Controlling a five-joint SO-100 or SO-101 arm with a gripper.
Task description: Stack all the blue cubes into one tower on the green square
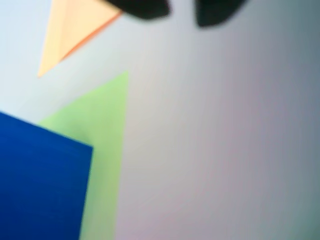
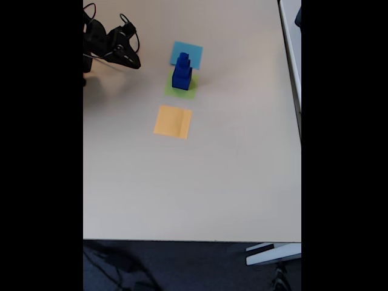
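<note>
Fixed view: stepped blue cubes point(image 2: 182, 71), flat paper-thin green square point(image 2: 180, 91).

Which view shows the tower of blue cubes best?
The fixed view: there the whole tower of blue cubes stands stepped on the green square. The wrist view shows one blurred blue face, cut off.

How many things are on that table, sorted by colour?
Dark blue cubes, stacked in one tower: 3 as far as the fixed view lets me tell
Lime-green patch: 1
Light-blue patch: 1
Orange patch: 1
Total: 6
</note>
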